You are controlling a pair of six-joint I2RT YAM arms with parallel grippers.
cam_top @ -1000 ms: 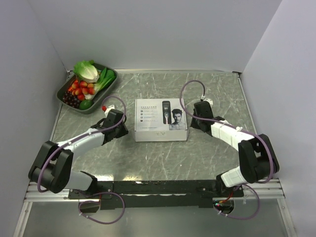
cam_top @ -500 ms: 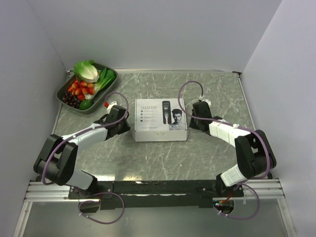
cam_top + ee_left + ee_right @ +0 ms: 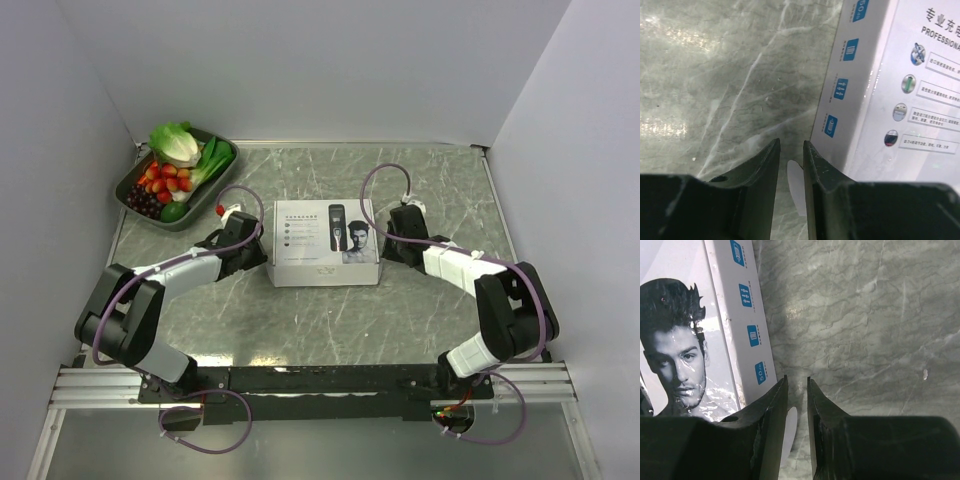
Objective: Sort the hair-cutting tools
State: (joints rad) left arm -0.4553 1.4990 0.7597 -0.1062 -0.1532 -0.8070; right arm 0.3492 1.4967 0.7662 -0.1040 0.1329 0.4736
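Observation:
No hair-cutting tools show; only a printed clipper picture on the lid of the shut white box (image 3: 327, 240) at the table's middle. My left gripper (image 3: 250, 243) sits low against the box's left side. In the left wrist view the left gripper (image 3: 791, 145) has its jaws a narrow gap apart beside the box's side wall (image 3: 840, 85), with a white flap (image 3: 796, 185) showing in the gap. My right gripper (image 3: 393, 240) is at the box's right side. In the right wrist view the right gripper (image 3: 797, 379) is also narrowly open next to the box (image 3: 740, 325), a white flap (image 3: 791, 427) under it.
A dark tray (image 3: 207, 208) of lettuce, strawberries, grapes and other produce stands at the back left corner. White walls close in the marbled table on three sides. Both arms' cables loop above the table near the box.
My left gripper has moved right and forward to the box's left side. The right gripper has edged slightly closer to the box's right side. The box has not moved.

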